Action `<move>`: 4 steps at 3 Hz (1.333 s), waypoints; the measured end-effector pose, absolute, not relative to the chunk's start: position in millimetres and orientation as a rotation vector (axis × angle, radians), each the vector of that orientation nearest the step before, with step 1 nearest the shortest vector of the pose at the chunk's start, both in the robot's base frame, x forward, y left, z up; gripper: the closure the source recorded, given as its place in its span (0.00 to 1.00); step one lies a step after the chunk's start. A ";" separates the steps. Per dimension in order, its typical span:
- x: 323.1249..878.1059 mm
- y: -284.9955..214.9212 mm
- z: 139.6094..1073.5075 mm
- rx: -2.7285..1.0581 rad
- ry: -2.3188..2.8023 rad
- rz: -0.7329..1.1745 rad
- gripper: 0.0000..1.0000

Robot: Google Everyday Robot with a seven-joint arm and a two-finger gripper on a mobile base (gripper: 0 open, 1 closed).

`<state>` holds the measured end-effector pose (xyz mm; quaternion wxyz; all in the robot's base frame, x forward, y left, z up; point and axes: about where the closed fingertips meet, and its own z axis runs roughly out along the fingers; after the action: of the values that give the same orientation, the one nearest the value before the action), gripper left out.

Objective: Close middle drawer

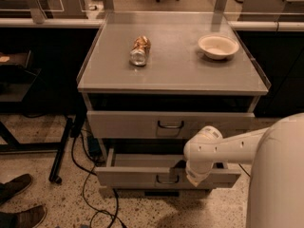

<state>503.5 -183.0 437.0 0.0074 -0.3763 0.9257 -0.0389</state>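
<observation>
the middle drawer (142, 176) is pulled well out of the grey cabinet (95, 87) and sits low in the view, at 6 o'clock from the cabinet top (175, 72). its low flat front faces the camera, with the small dark loop handle (167, 180) at its centre and a strip of plain grey inside showing behind the front.

the gripper (182, 165) is at about 3 o'clock from that handle, just over the drawer's front edge and mostly hidden by the white arm (223, 148); whether it is open or closed, or touching the drawer, i cannot tell. the arm reaches in from 3 o'clock, out of the robot's white body (280, 175).

at 12 o'clock from the open drawer is the taller-fronted upper drawer (123, 124), standing slightly proud of the cabinet.

on the cabinet top a can (139, 50) lies on its side toward 10 o'clock, and a pale bowl (218, 46) stands upright toward 2 o'clock, well apart from the can.

on the floor at 8 o'clock from the cabinet run dark cables (85, 194), and at 9 o'clock a black stand leg (61, 151). two shoes (16, 186) show at the frame's 8 o'clock corner.
</observation>
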 end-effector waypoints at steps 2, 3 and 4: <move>532.9 -180.5 436.8 -1.151 2.824 -0.187 1.00; 533.4 -180.6 436.8 -1.150 2.823 -0.189 0.83; 533.4 -180.6 436.8 -1.150 2.823 -0.189 0.61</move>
<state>533.4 -180.6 436.8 0.0436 -0.3760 0.9235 -0.0619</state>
